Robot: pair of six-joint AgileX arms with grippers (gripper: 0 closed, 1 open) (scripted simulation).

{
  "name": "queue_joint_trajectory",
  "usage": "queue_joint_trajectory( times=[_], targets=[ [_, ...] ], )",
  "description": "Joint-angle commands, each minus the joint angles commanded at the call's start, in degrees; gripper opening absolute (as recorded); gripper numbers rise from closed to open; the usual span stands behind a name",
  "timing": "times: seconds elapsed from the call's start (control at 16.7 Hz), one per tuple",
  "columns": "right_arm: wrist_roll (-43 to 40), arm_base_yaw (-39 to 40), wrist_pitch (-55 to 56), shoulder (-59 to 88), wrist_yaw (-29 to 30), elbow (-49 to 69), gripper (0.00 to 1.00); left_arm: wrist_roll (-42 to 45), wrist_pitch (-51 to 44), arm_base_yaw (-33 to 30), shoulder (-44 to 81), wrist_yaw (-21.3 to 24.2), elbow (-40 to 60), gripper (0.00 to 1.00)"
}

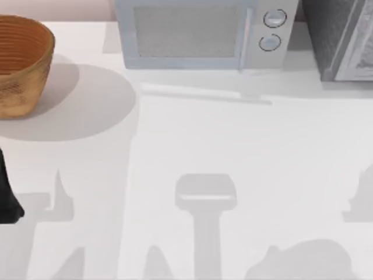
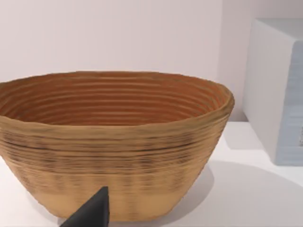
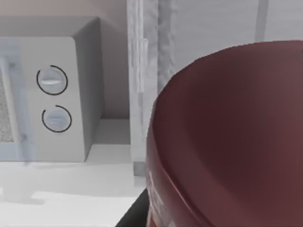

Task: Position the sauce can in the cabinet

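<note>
maroon lid of the sauce can (image 3: pixel 227 137) looms right at the right wrist camera, so the can seems carried there, with the cabinet (image 1: pixel 341 38) at the far right just beyond it. whether fingers clamp it, i cannot tell. it looks rigid, light, smooth-sided; best gripped around the label. the left arm is parked near the basket (image 1: pixel 20 64).

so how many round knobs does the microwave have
2. Both are on the microwave front panel, at its right end toward the cabinet: an upper knob and a lower knob directly beneath it. The right wrist view shows the same pair stacked.
</note>
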Motion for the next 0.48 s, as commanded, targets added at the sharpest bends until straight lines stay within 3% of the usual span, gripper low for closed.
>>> queue_joint_trajectory(
  times=[0.48],
  targets=[
    [0.06,0.81,-1.27,3.7,0.38,3.76,0.0,0.0,0.0,0.0,0.0,0.0,0.0,1.0]
  ],
)
